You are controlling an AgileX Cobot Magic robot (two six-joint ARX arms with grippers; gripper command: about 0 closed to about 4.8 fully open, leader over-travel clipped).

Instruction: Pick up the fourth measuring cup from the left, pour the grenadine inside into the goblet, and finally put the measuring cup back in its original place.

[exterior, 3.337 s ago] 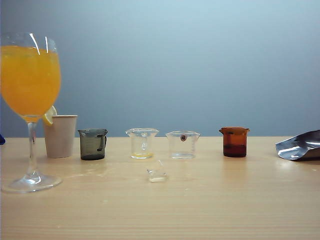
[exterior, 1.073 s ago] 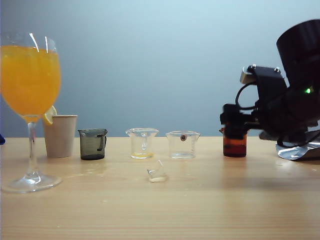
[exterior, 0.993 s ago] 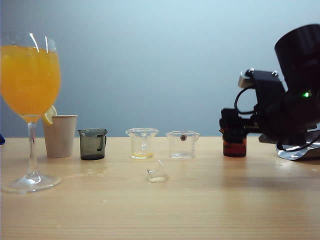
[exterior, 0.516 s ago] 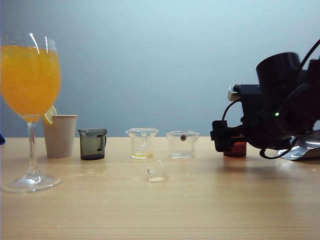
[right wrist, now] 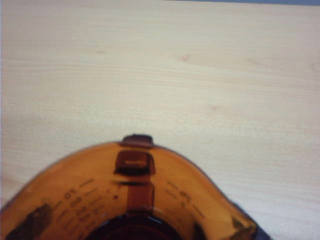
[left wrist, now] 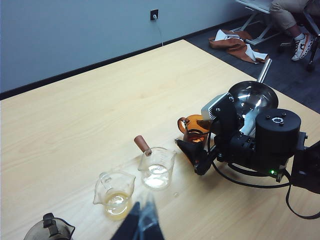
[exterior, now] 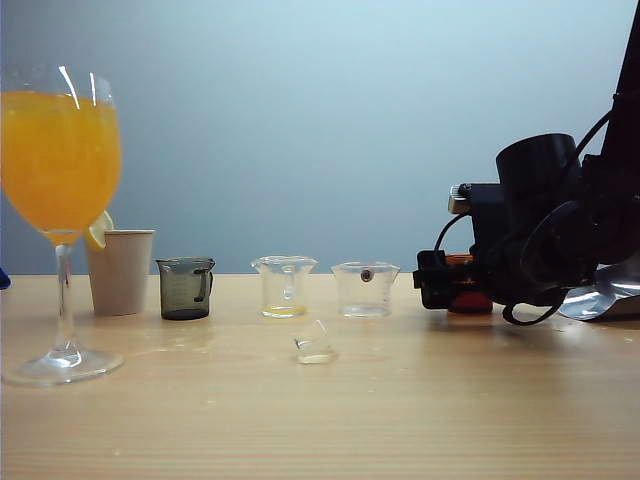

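The fourth measuring cup (exterior: 468, 292), amber with a side handle, stands at the right end of the row, mostly hidden behind my right gripper (exterior: 432, 280). In the left wrist view that gripper (left wrist: 196, 138) is open, one finger on each side of the cup (left wrist: 193, 131). The lower part of the right wrist view is filled by the cup's rim (right wrist: 132, 192), with dark grenadine (right wrist: 137, 231) at its bottom. The goblet (exterior: 60, 190), full of orange drink, stands far left. My left gripper (left wrist: 142, 226) shows only as dark fingertips in the left wrist view, high above the table.
A white paper cup (exterior: 120, 270), a dark grey cup (exterior: 186, 288) and two clear cups (exterior: 285, 286) (exterior: 365, 289) stand in the row. A small clear object (exterior: 314, 343) lies in front of them. A silver pan (exterior: 612, 292) lies at the far right.
My right arm came in from the right, sank to table height and moved left. Its open gripper now stands round the amber cup and hides most of it.
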